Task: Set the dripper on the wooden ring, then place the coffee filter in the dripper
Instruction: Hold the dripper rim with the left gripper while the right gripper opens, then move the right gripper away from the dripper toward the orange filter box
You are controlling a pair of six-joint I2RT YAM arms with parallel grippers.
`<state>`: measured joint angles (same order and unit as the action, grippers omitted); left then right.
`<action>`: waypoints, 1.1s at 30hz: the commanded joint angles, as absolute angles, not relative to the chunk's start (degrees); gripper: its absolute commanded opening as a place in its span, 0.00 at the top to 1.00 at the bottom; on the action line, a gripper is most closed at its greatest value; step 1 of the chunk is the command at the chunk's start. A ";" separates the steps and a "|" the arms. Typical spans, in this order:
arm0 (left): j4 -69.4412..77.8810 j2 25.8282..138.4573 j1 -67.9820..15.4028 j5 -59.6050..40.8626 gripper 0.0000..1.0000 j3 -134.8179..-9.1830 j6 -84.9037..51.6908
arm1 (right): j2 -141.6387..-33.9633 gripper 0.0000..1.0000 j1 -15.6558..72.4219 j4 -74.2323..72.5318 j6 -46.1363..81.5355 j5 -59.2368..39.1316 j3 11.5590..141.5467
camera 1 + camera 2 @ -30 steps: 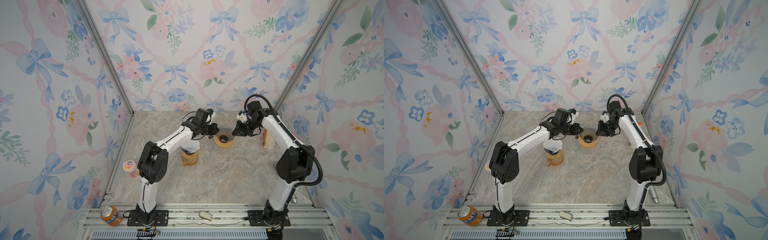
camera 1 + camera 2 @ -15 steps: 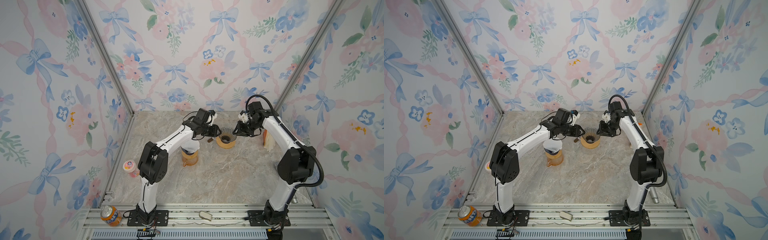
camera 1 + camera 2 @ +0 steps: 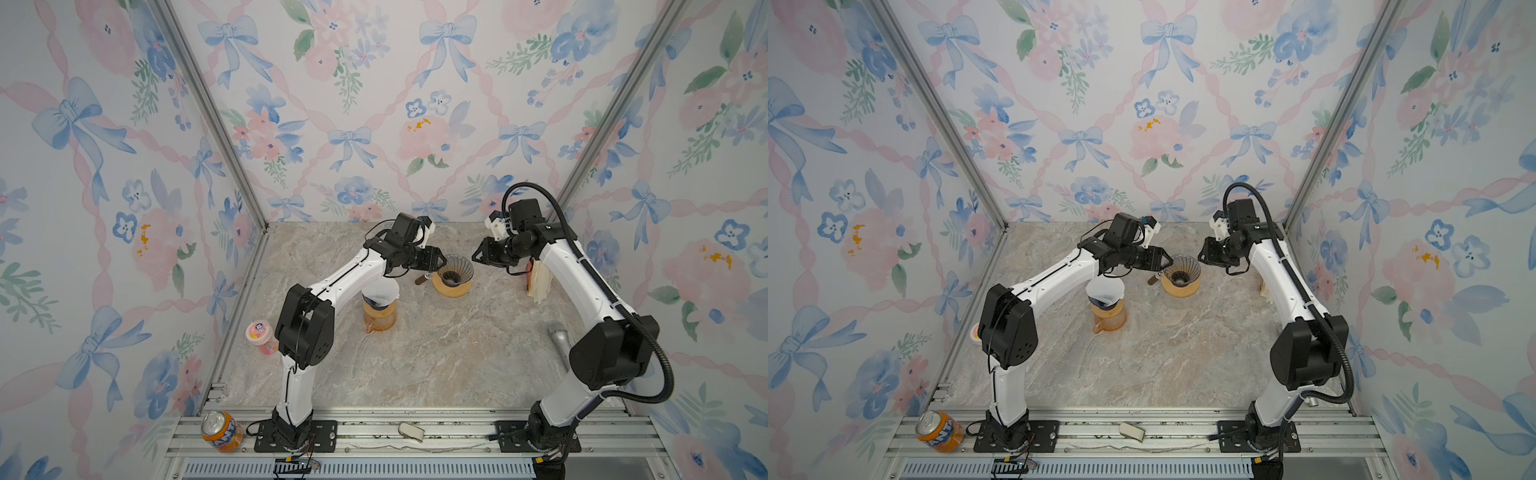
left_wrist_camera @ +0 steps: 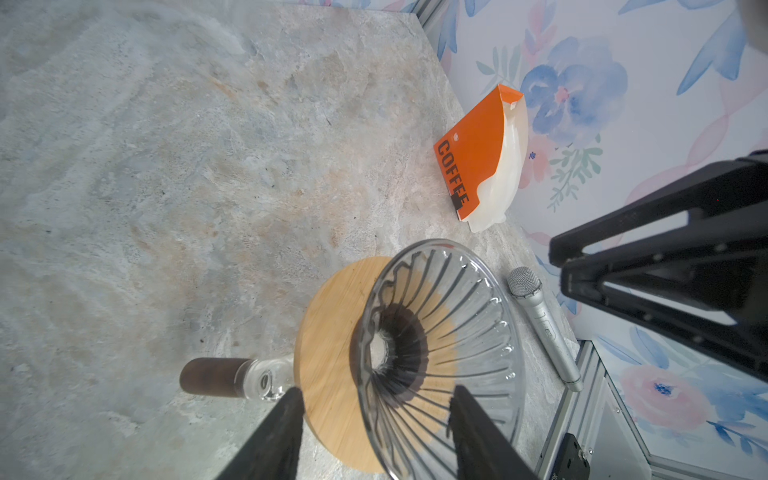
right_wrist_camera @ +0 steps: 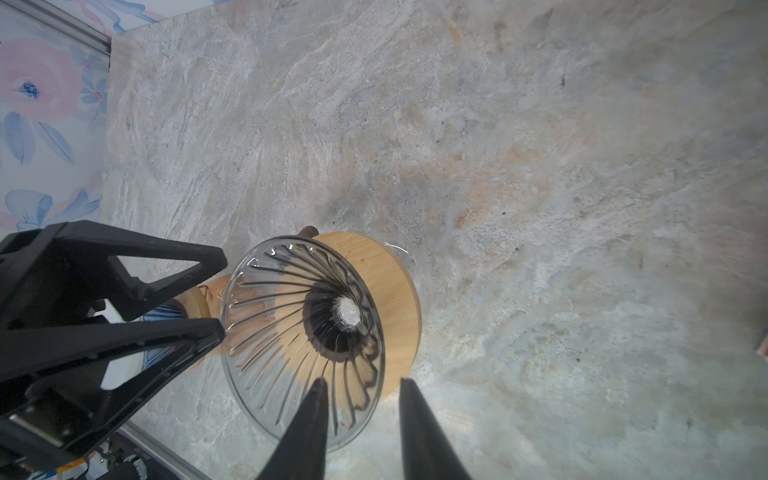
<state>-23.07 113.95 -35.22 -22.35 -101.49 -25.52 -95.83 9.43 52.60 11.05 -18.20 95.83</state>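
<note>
Job barely started, nothing placed yet. Left gripper (image 4: 376,390) open wide, right gripper (image 5: 362,380) half open, both empty, just beside dripper (image 3: 452,272). Jug (image 3: 379,318), left of counter (image 3: 457,365) middle: white cone (image 3: 380,293) inside. Dripper, back middle: empty. Orange pack (image 4: 473,145), right edge: white filters (image 4: 505,166) inside, one already out.

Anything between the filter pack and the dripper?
Nothing on the marble between filter pack and dripper; its cone is empty. But the left gripper and right gripper flank the rim, jaws open, possibly crowding the drop.
</note>
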 commanded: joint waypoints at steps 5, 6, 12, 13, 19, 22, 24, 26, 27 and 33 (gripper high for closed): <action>-23.40 108.20 -35.66 -21.30 0.27 -104.84 -21.43 | -87.07 0.67 7.82 47.32 9.10 -10.63 91.45; -23.46 107.67 -35.88 -21.22 0.26 -104.85 -20.81 | -85.93 0.67 7.16 46.63 9.20 -9.96 90.53; -23.46 104.59 -37.54 -18.80 0.15 -103.81 -17.10 | -77.83 0.62 1.53 40.70 9.11 -7.02 82.69; -23.44 103.69 -37.90 -17.88 0.13 -103.26 -16.64 | -76.45 0.62 0.22 39.05 9.09 -6.47 80.52; -22.90 98.36 -39.50 -15.88 0.07 -98.24 -12.87 | -72.36 0.61 -11.52 34.02 13.04 -10.30 71.14; -21.20 95.72 -39.90 -15.23 0.04 -93.91 -12.55 | -72.20 0.63 -16.84 33.49 14.33 -10.27 68.25; -18.83 93.87 -40.06 -15.26 0.02 -90.30 -13.07 | -72.76 0.63 -19.63 33.69 14.66 -9.49 66.95; -16.56 92.19 -40.10 -15.30 0.02 -86.83 -13.76 | -73.98 0.63 -22.17 33.83 15.08 -10.98 66.14; -15.55 91.40 -40.17 -15.26 0.02 -85.21 -14.03 | -74.82 0.63 -23.25 34.13 15.05 -11.69 65.95; -11.54 88.88 -40.17 -14.21 0.02 -78.20 -13.85 | -80.65 0.62 -24.17 35.12 12.20 -14.53 65.92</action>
<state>-15.00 90.78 -39.83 -15.25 -80.05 -14.55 -78.43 -24.18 35.22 13.50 -11.84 66.61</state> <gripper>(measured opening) 0.979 0.378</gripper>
